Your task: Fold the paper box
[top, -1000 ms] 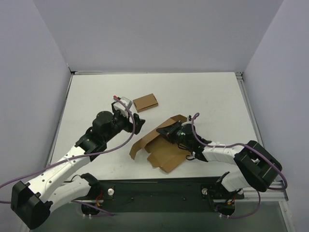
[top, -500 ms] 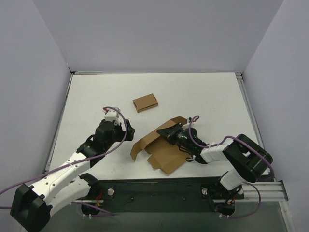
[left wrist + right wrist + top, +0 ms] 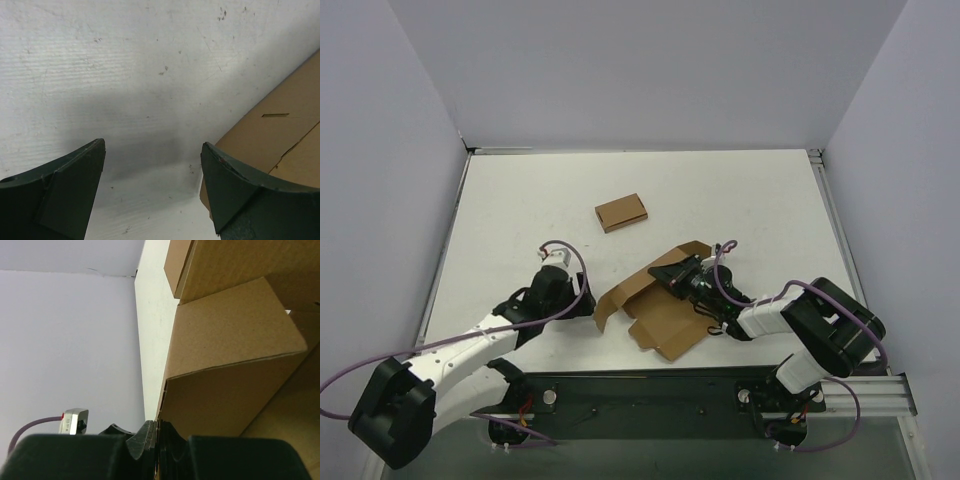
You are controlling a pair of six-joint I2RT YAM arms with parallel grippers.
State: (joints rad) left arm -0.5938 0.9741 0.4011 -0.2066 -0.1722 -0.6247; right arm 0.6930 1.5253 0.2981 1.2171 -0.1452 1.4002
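The paper box (image 3: pixel 658 310) lies on the tabletop (image 3: pixel 750 200), near the front and a little right of the middle. It is not folded up yet. Some of its walls stand up, and other flaps lie open. A small flat box (image 3: pixel 622 212) sits farther back, well apart from it.

The right fingers (image 3: pixel 142 435) are pressed together on the thin edge of a standing wall, so they are pinching the paper box. From above, they sit at the back edge of the box, about midway across.

The left fingers (image 3: pixel 65 192) are spread wide with nothing between them, only bare tabletop. They are down low, just beside the left flap of the box. A brown corner of that flap, with a thin slot (image 3: pixel 275 115) cut in it, shows at the right side of the left wrist view. I cannot tell if the flap lies flat or is lifted a little.

The box looks thin and light. The flat parts should be stiff, but it should bend easily along the fold lines. Because it is so light, it could slide on the smooth tabletop when pushed, so it helps that one side is held. A hard squeeze could dent it, and a hard pull could tear a tab.

A good place to take hold is the open edge of the left flap, near its middle and away from the fold line. Then the flap can swing up on its fold.
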